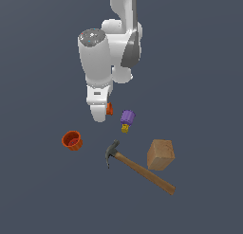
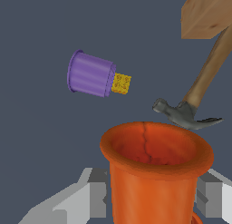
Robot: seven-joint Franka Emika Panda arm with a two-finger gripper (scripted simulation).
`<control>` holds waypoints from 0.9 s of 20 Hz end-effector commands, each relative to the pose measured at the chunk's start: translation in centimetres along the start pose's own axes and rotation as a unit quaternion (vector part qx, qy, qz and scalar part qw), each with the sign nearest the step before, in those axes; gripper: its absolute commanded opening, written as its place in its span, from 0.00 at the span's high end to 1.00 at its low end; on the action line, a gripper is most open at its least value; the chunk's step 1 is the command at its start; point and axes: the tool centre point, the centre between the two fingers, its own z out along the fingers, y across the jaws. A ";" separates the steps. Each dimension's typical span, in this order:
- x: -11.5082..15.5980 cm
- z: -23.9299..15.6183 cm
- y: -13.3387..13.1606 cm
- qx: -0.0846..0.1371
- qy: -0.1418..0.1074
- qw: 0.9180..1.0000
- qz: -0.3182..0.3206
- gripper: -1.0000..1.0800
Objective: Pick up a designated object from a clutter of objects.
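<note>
The pincer (image 2: pixel 154 196) is clenched on the tiny orange cup (image 2: pixel 154 173), one finger on each side of its wall so the flared rim sits above them. In the exterior view the cup (image 1: pixel 109 109) shows beside the wrist, apparently clear of the table (image 1: pixel 42 195), away from the purple cup (image 1: pixel 127 117) and hammer (image 1: pixel 137 166).

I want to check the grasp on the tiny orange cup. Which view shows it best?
The wrist view: the tiny orange cup fills the foreground, sitting between the gripper fingers. In the exterior view only an orange sliver shows beside the arm.
</note>
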 end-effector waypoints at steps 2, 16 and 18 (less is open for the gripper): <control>-1.7 -2.7 -1.2 -0.001 0.002 1.000 0.000 1.00; -9.1 -14.4 -6.3 -0.002 0.004 1.000 -0.001 1.00; -10.2 -16.0 -7.0 -0.002 0.004 1.000 0.000 1.00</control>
